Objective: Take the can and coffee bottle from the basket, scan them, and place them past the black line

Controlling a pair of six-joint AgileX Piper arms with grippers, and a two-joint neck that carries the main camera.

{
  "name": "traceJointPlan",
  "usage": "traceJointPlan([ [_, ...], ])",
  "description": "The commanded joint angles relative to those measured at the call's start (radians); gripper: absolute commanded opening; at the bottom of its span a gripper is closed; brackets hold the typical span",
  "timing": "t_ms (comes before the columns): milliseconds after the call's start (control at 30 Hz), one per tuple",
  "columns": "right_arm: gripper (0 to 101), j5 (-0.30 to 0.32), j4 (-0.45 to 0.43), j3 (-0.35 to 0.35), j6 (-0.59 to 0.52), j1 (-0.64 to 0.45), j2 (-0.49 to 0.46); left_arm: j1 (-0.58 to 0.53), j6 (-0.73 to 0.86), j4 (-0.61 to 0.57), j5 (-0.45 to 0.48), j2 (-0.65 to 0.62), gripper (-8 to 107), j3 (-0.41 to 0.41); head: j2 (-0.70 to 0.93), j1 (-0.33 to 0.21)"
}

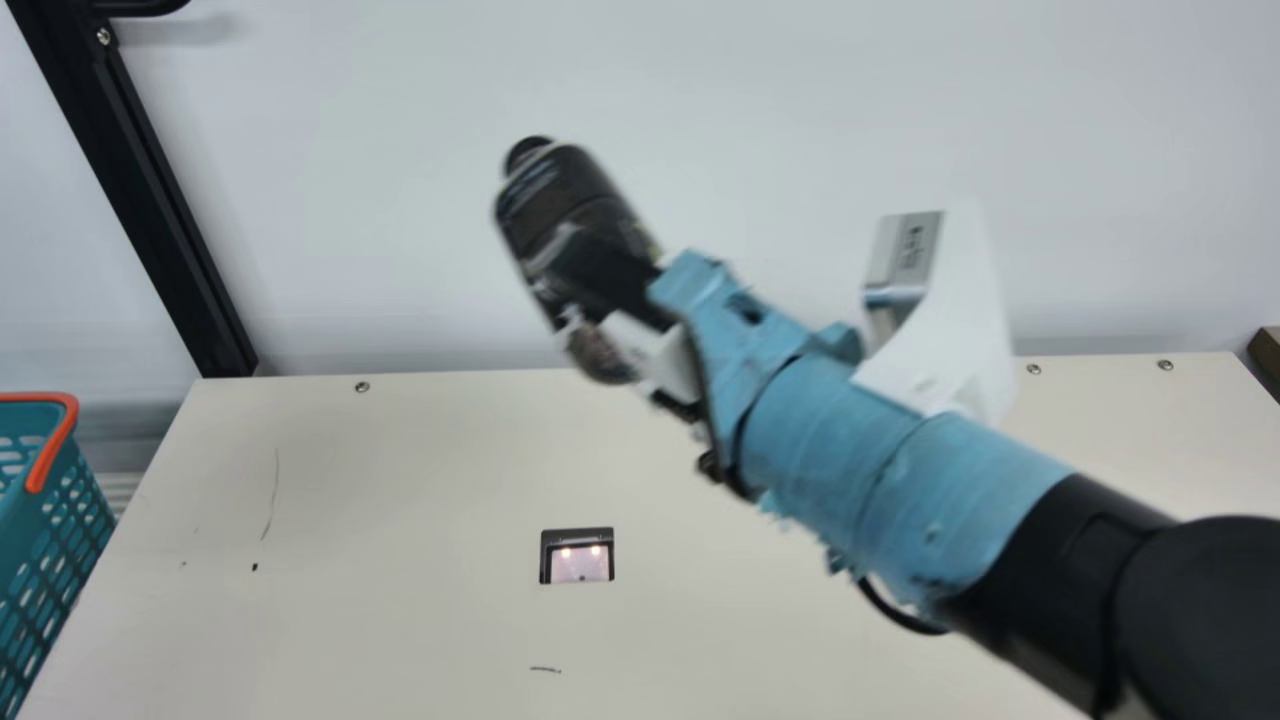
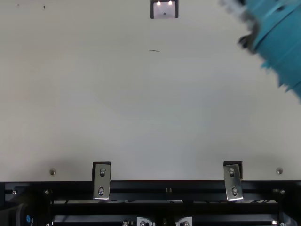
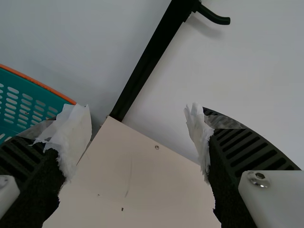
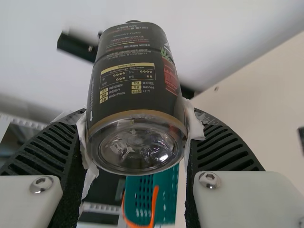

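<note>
Right gripper (image 1: 562, 275): clenched on the dark cylindrical coffee bottle with clear base (image 1: 560, 200), ribbed black fingers against opposite sides near its base. Bottle raised off the cream flat table (image 1: 400, 470), tilted, cap up and to the left. Left gripper (image 3: 137, 111): released, fingers spread wide. Black-framed rectangular scanner window (image 1: 578, 570) set in tabletop; teal plastic basket with orange handle (image 1: 60, 530) at left.

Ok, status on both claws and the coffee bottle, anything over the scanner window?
Right claw shut on coffee bottle, tilted, up off the table. Left claw open, empty. Scanner window uncovered.
</note>
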Motion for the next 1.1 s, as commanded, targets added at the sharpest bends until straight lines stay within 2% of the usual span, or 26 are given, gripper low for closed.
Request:
traceJointPlan([
  [0,0,0.000,0.000,0.000,0.000,0.000,0.000,0.000,0.000,0.000,0.000,0.000,90,0.000,-0.010,-0.016],
  [100,0,0.011,0.000,0.000,0.000,0.041,0.000,0.000,0.000,0.000,0.000,0.000,90,0.000,-0.010,-0.016],
  [267,0,0.005,-0.003,0.000,0.003,0.040,0.000,0.000,0.000,0.000,0.000,0.000,90,0.000,-0.010,-0.016],
  [367,0,-0.006,-0.035,0.005,-0.023,0.042,0.003,0.000,0.000,0.000,0.000,0.000,90,0.000,-0.010,-0.016],
  [533,0,-0.058,-0.088,0.039,-0.091,0.080,0.003,0.000,0.000,0.000,0.000,0.000,90,0.000,-0.010,-0.016],
  [700,0,-0.128,-0.139,0.105,-0.119,0.132,0.011,0.000,0.000,0.000,0.000,0.000,90,0.000,-0.010,-0.016],
  [867,0,-0.188,-0.238,0.171,-0.068,0.178,0.034,0.000,0.000,0.000,0.000,0.000,90,0.000,-0.010,-0.016],
  [1067,0,-0.271,-0.420,0.231,0.082,0.217,0.092,0.000,0.000,0.000,0.000,0.000,90,0.000,-0.010,-0.016],
])
